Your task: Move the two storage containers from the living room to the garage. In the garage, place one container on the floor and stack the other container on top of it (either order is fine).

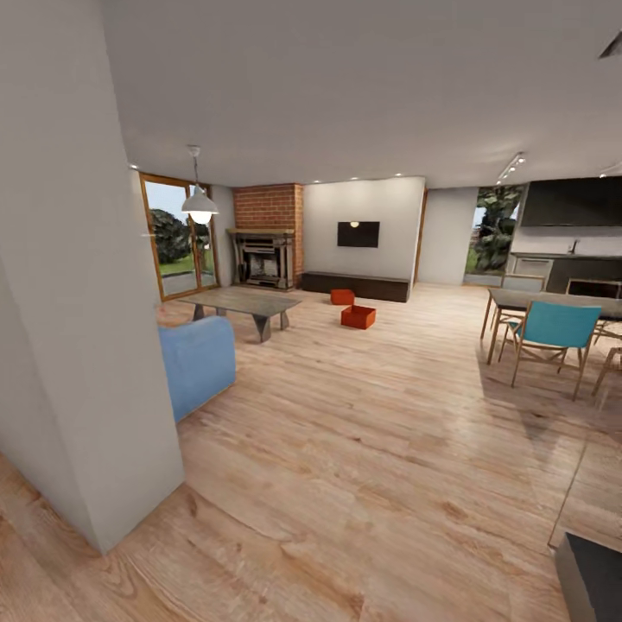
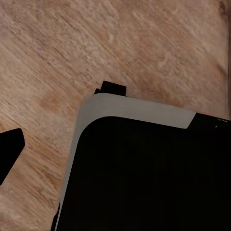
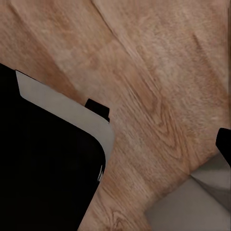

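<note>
We saw both bins (image 1: 358,316) far ahead across the wood floor (image 1: 363,449), just before the TV bench (image 1: 355,286), and our fingers were open and empty

**Legible text: none found**

We checked every surface for writing, labels, brands, numbers and signs, and could read nothing. In the head view, the wall screen (image 1: 358,234) is dark and blank, and the two storage containers (image 1: 358,316) have plain orange-red walls. In both wrist views, the wood plank floor (image 2: 144,53) carries only grain.
</note>
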Controlling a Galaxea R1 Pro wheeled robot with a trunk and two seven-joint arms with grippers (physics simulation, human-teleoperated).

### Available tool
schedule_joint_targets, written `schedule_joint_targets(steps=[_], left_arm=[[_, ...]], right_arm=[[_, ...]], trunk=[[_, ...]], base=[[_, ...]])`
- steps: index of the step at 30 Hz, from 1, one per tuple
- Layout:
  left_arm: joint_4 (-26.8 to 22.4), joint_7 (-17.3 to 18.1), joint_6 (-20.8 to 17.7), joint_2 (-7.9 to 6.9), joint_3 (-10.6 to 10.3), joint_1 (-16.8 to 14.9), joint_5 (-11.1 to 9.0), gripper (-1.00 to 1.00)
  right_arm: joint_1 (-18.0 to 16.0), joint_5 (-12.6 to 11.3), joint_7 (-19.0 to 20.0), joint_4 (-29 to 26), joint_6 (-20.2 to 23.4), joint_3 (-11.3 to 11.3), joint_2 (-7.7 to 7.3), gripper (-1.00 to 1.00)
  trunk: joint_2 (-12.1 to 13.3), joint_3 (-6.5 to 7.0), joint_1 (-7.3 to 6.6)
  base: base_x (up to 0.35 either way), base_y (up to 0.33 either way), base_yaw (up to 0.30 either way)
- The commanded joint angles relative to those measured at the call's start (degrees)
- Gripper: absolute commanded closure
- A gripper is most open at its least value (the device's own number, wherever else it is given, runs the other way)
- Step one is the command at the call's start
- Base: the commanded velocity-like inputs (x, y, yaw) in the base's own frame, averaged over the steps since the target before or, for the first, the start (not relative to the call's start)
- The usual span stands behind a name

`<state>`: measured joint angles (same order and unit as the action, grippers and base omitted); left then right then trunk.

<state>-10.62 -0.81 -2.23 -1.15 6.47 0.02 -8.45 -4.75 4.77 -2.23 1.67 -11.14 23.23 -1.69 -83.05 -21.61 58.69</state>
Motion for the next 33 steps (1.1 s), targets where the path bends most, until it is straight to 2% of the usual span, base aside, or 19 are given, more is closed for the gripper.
schedule_joint_targets(steps=[1,11,33], left_arm=[[-0.1,-0.1,-0.2,0.01,0.0,0.0,-0.6,-1.0],[-0.1,-0.1,-0.2,0.01,0.0,0.0,-0.6,-1.0],[-0.1,-0.1,-0.2,0.01,0.1,0.0,-0.6,-1.0]], right_arm=[[-0.1,0.5,-0.2,0.2,-0.3,0.0,0.02,-1.0],[-0.1,0.6,-0.2,0.2,-0.3,-0.1,-0.02,-1.0],[-0.1,0.7,-0.2,0.2,-0.3,0.1,-0.07,-1.0]], trunk=[[0.0,-0.06,0.03],[0.0,-0.06,0.03],[0.0,-0.06,0.03]], base=[[0.324,0.102,-0.243],[0.324,0.107,-0.223],[0.324,0.108,-0.008]])
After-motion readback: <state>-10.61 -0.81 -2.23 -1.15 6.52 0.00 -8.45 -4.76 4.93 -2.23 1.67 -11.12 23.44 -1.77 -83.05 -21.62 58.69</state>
